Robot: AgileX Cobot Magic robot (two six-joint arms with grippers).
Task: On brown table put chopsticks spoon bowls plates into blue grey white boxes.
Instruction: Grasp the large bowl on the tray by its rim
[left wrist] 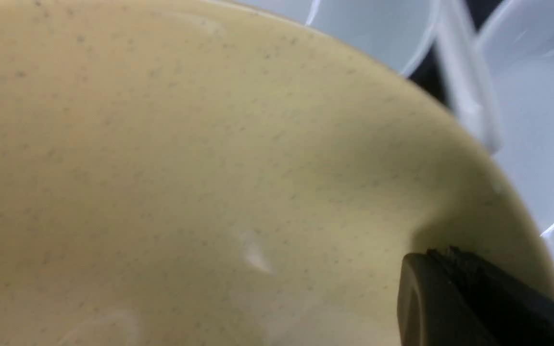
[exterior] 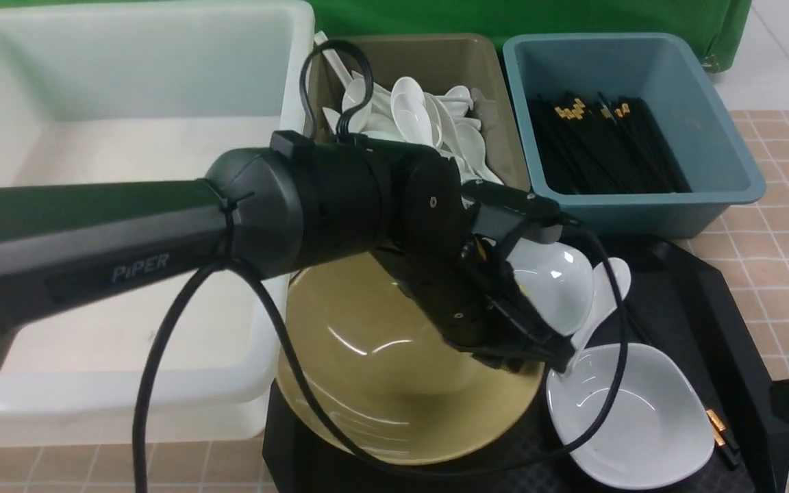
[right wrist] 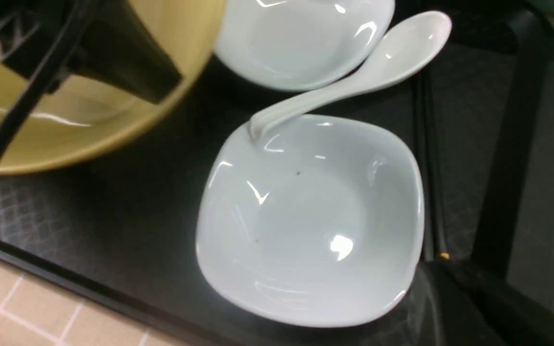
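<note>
The yellow bowl sits tilted over the black tray's left end. My left gripper is shut on its right rim, and the left wrist view is filled by the bowl's inside with the fingertips at the rim. Two white plates lie on the tray with a white spoon resting across them. Black chopsticks lie beside the near plate. My right gripper is shut and holds nothing, just short of their gold ends.
The big white tub stands at the left. Behind are a grey box holding several spoons and a blue box holding several chopsticks. The black tray rests on the tiled brown table.
</note>
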